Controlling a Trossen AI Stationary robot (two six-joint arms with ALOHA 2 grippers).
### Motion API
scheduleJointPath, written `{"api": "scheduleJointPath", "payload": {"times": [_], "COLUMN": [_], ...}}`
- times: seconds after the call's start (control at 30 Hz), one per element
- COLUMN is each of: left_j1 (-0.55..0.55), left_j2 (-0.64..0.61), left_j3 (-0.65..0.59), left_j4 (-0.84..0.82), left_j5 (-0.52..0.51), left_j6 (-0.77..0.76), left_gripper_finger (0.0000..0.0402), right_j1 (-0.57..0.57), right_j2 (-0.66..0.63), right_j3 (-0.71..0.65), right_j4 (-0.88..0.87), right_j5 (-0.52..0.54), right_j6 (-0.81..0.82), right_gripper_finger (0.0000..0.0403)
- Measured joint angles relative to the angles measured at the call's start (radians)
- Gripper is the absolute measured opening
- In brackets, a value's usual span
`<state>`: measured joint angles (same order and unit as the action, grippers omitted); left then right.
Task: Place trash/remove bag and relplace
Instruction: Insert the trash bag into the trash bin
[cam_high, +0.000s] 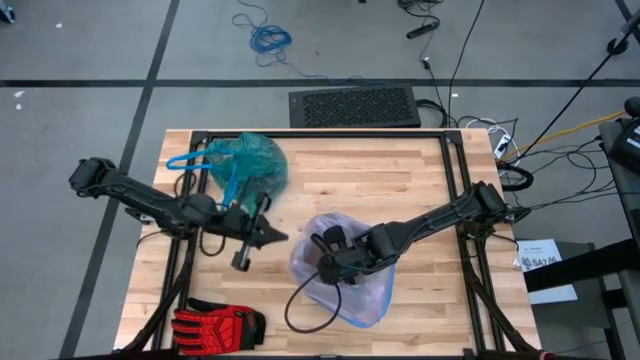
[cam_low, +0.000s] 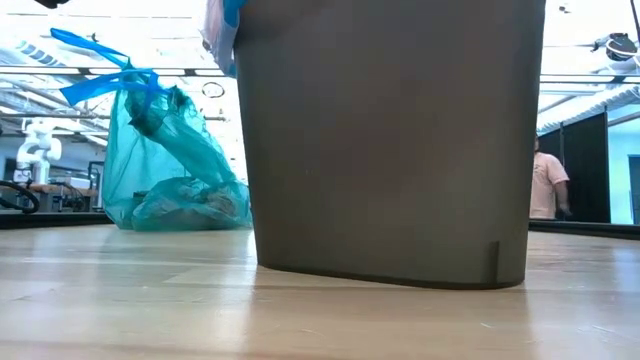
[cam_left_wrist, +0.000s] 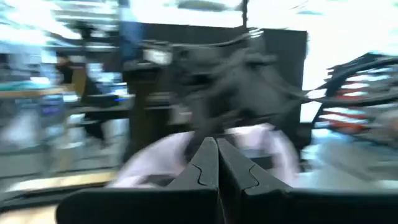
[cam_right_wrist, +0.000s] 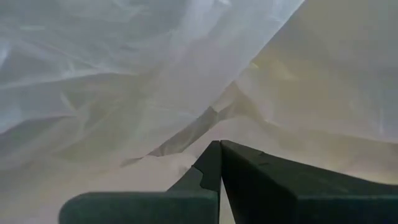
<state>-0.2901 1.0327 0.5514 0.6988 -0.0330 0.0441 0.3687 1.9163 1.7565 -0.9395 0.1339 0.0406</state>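
The teal-green bag (cam_high: 250, 165), bunched with its blue drawstring loops (cam_high: 185, 160) out to the left, rests on its bottom at the table's far left; it also shows in the low view (cam_low: 170, 175). The dark grey bin (cam_low: 390, 140) stands mid-table, lined with a pale lilac bag (cam_high: 345, 290). My right gripper (cam_high: 325, 265) is shut and reaches down inside that bag. My left gripper (cam_high: 283, 238) is shut and empty, left of the bin, between it and the teal bag. The trash is out of view. My right gripper's shut fingertips (cam_right_wrist: 214, 155) lie against the lilac bag's inner film (cam_right_wrist: 186, 140), inside the bin. The fingers come in from above, slanting from the table's right. No plastic shows between them. The film lies slack and creased around them.
A red-and-black glove (cam_high: 215, 325) lies at the table's near left corner. A black cable (cam_high: 300, 305) loops beside the bin's near side. A person (cam_low: 548, 180) stands in the room beyond the table. Bare wood shows at the far middle and right.
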Motion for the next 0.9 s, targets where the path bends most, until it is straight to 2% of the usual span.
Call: {"api": "scheduleJointPath", "payload": {"times": [0.1,0.43,0.9], "left_j1": [-0.001,-0.04,-0.04], "left_j2": [0.044,0.302,0.315], "left_j3": [0.004,0.09,0.098], "left_j4": [0.011,-0.002,-0.025], "left_j5": [0.059,0.038,-0.014], "left_j6": [-0.061,-0.093,-0.109], "left_gripper_finger": [0.0,0.0,0.0], "right_j1": [0.0,-0.002,0.04], "right_j2": [0.0,0.0,-0.064], "right_j3": [0.0,0.0,0.0], "right_j4": [0.004,0.02,0.054], "right_j5": [0.005,0.005,0.156], "right_j6": [-0.001,-0.003,-0.001], "right_gripper_finger": [0.0,0.0,0.0]}}
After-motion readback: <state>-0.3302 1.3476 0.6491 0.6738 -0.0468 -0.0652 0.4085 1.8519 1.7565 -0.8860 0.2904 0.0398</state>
